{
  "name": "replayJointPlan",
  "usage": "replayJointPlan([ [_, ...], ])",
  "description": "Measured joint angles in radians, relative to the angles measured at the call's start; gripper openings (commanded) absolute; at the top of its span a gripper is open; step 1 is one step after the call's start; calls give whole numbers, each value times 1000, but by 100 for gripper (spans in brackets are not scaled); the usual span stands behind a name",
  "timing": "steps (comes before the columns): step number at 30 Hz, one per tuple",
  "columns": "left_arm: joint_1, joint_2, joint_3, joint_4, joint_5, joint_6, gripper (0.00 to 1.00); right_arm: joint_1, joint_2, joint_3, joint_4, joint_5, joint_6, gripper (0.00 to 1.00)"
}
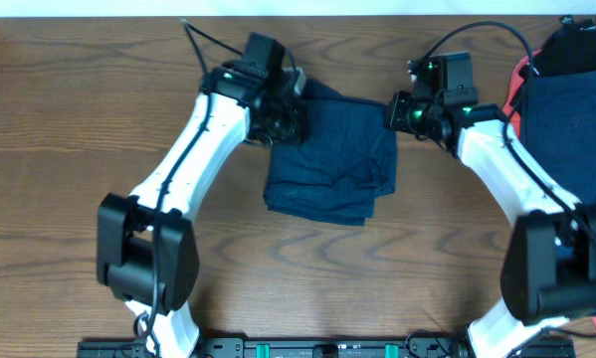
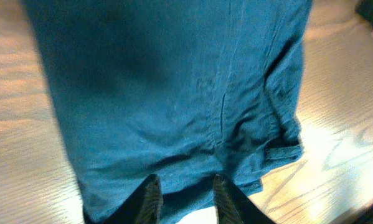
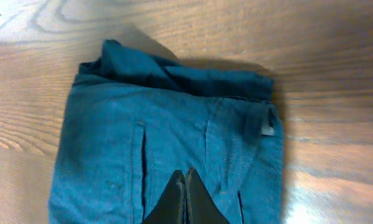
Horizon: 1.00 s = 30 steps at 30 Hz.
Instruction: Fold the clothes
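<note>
A plain dark navy garment (image 1: 332, 159) lies folded into a rough rectangle on the wooden table. My left gripper (image 1: 283, 121) is at its far left corner. In the left wrist view its fingers (image 2: 185, 186) are apart and over the navy fabric (image 2: 174, 93), with nothing pinched. My right gripper (image 1: 397, 114) is at the garment's far right edge. In the right wrist view its fingers (image 3: 185, 174) are pressed together above the navy cloth (image 3: 174, 137), with no fabric visibly between them.
A pile of other clothes lies at the table's far right: a navy piece (image 1: 566, 119) on top, a coral-red one (image 1: 519, 80) showing at its left edge, and a black one (image 1: 576, 45) behind. Bare wood table (image 1: 79, 119) surrounds the folded garment.
</note>
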Motion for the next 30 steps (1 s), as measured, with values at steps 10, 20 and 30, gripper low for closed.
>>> replayJointPlan([
  [10, -4, 139, -35, 42, 13, 32, 29, -15, 116, 0, -53, -76, -8, 35],
  [20, -4, 175, -36, 74, 13, 37, 29, -19, 116, 0, -153, -78, -9, 35],
  [30, -4, 175, -36, 78, 13, 39, 29, 40, 136, 0, -173, -69, -5, 28],
])
